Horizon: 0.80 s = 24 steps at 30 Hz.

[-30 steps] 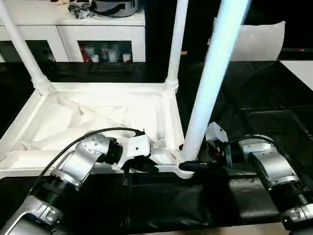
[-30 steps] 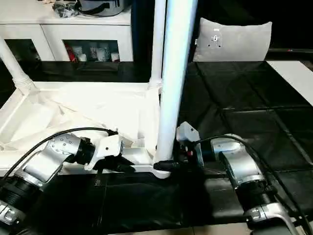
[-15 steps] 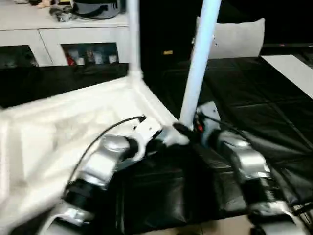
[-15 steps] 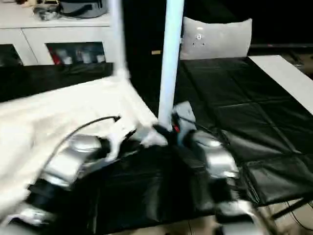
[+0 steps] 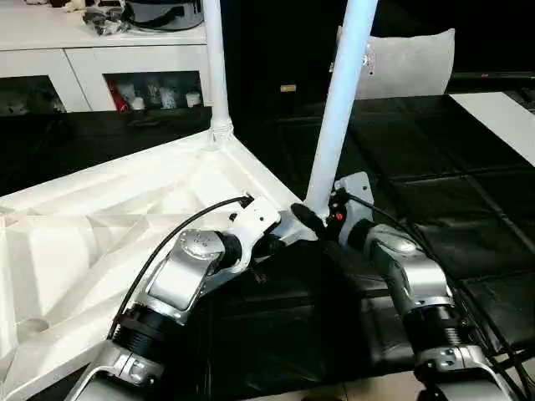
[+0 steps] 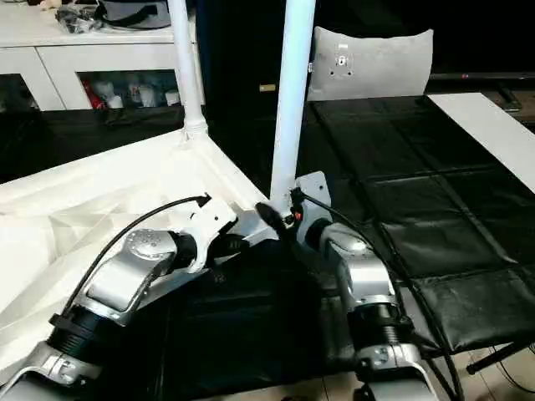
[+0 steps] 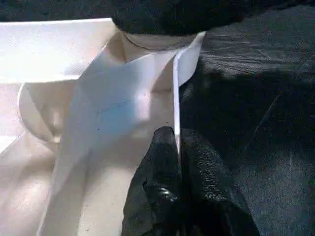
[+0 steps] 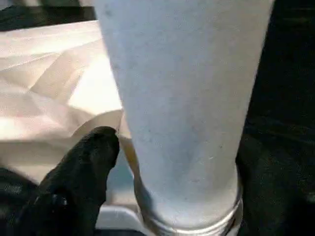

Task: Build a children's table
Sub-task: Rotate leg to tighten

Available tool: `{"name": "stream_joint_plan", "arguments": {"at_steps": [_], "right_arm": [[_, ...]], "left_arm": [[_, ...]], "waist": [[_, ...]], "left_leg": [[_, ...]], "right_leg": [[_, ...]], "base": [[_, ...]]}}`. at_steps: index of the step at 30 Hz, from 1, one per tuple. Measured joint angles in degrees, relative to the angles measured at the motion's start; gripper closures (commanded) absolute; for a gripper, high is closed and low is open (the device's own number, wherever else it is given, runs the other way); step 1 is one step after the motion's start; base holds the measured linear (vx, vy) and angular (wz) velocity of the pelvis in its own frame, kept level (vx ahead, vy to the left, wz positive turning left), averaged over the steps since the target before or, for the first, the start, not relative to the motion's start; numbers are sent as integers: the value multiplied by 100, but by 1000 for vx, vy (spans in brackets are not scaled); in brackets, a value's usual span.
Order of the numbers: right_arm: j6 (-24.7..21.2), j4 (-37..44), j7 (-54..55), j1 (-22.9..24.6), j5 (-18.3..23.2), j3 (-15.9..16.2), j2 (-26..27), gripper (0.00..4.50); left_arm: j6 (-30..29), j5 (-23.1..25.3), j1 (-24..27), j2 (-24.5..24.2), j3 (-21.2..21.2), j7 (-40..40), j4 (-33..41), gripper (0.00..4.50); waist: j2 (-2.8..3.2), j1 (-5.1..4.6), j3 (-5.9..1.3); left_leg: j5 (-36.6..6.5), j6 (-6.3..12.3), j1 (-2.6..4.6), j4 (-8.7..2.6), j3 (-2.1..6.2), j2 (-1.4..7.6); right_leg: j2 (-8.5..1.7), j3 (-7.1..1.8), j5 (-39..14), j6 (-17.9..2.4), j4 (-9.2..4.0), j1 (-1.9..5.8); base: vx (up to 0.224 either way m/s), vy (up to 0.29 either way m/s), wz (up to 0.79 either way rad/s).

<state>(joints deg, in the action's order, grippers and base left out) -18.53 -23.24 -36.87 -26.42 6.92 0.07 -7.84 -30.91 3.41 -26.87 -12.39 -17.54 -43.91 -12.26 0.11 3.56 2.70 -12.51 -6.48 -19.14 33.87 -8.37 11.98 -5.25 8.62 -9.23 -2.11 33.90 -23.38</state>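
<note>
Upturned white tabletop [image 5: 100,242] lying ribbed side up on the black padded surface [image 5: 468,200], one corner turned toward the robot. Two white legs standing in corner sockets: near leg [image 5: 338,109] rising from the corner socket closest to both pincers, leaning slightly; far leg [image 5: 215,67] upright in the corner behind it. An open round socket [image 5: 33,326] at the tabletop's edge, low on the robot's left.

Left pincer [image 7: 177,162] pressed together on the thin rim of the tabletop, just beside the near corner socket, black fingers [image 7: 160,167] on either side of the rim wall. Silver left forearm [image 5: 188,271] crossing over the tabletop's edge, black cable looping above it.

Right pincer [image 5: 303,219] at the foot of the near leg, spread around it; in the right wrist view one black finger [image 8: 83,172] beside the leg's base, with a sliver of gap between them.

Behind: grey cushion [image 5: 401,63] propped upright beyond the near leg, white cabinet [image 5: 100,50] with small items on its shelves.
</note>
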Motion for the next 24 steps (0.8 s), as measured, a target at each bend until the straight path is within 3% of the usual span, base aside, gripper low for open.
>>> {"name": "stream_joint_plan", "arguments": {"at_steps": [6, 10, 16, 22, 24], "right_arm": [[152, 155, -902, 143, 97, 224, -474, 5], [666, 185, -1887, 202, 101, 482, -1130, 5], [1172, 277, -2926, 234, 213, 662, -1560, 5], [1387, 280, -3765, 276, 298, 983, -1879, 5], [1436, 265, -3954, 318, 270, 1059, -1986, 38]], "left_arm": [[388, -130, -7, -332, -40, -527, -96, 450], [871, -197, 5, -809, -159, -1212, -153, 450], [1565, -341, 16, -1418, -469, -2294, -153, 450], [1995, -357, -10, -1595, -657, -2845, -182, 450], [2105, -357, -57, -1635, -700, -2934, -246, 450]], "waist": [[8, 98, 5], [7, 202, 7], [2, 332, 9], [-1, 344, 8], [-2, 340, 8]], "left_leg": [[0, 1, -13, 0, 0, 0], [1, 1, -14, 3, -1, 0], [1, 1, -5, 7, 0, 0], [1, 1, 0, 14, -2, -1], [1, 1, 3, 14, -2, 0]], "right_leg": [[0, 0, 1, -5, 3, -11], [-3, -1, 1, -4, 5, -11], [-5, -2, 1, -4, 9, -2], [-7, -5, 2, -5, 14, 3], [-6, -4, 2, -5, 16, 3]], "base": [[0, 0, 0], [0, 0, 0], [0, 0, 0], [0, 0, 0], [0, 0, 0]]}}
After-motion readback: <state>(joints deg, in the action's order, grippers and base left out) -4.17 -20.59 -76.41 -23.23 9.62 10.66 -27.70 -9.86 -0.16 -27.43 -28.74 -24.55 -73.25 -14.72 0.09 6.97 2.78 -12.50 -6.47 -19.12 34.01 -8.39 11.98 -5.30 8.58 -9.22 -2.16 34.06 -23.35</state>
